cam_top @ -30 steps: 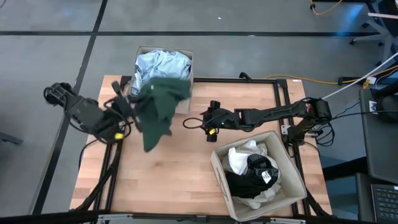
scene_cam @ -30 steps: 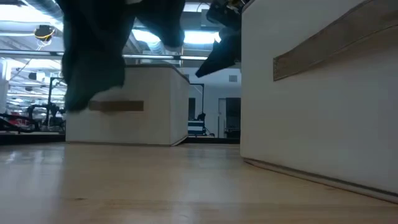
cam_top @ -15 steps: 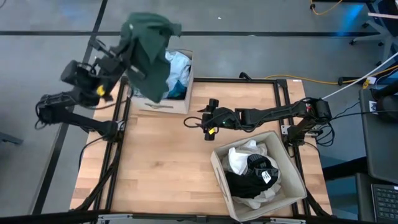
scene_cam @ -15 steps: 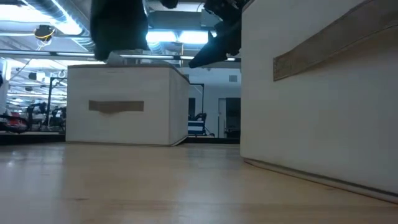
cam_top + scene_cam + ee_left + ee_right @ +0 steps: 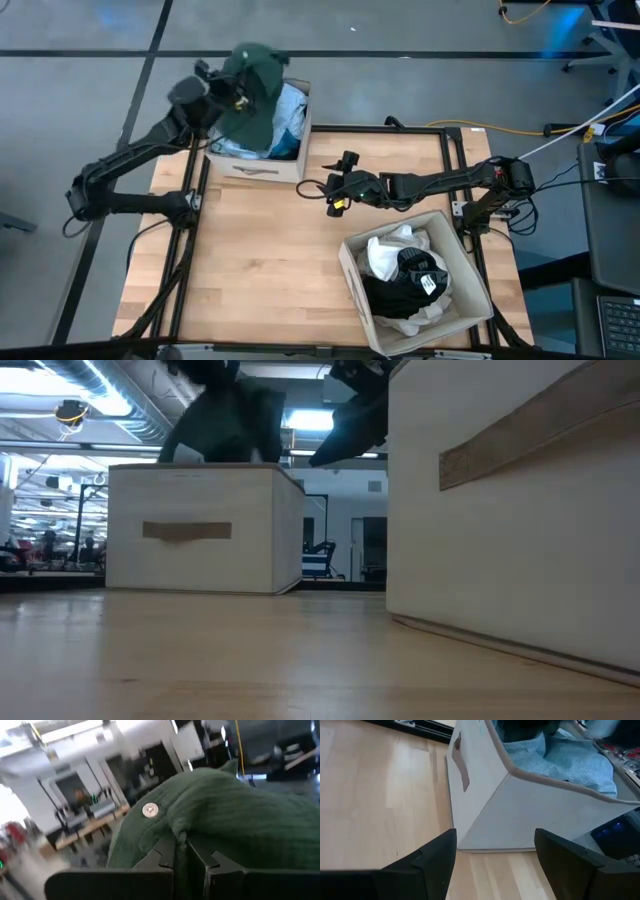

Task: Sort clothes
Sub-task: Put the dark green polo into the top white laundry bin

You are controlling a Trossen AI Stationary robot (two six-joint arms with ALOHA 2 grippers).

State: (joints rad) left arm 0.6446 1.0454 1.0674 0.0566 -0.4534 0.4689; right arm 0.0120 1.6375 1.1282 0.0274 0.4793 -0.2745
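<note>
L gripper [image 5: 232,92] clamped on dark green garment [image 5: 252,88], holding it over far beige box [image 5: 258,168] w/ pale blue clothes [image 5: 288,108] inside. R gripper [image 5: 334,185] hovers mid-table near that box, fingers spread, nothing in them. Near box [image 5: 455,262] holds white + black clothes [image 5: 405,275].

Grey floor [image 5: 400,90] all around my table [image 5: 270,260], crossed by dark seams, one running along the far side. Table top is pale wood in a black frame [image 5: 452,150]. Yellow cable [image 5: 520,128] trails across the floor far right; a dark desk edge [image 5: 612,230] sits at my right. Looking level across the wood: open workshop hall, bright ceiling strip lights [image 5: 70,402], ducting [image 5: 130,400] overhead, benches and clutter far left [image 5: 50,550], a dark doorway [image 5: 372,565] behind.
</note>
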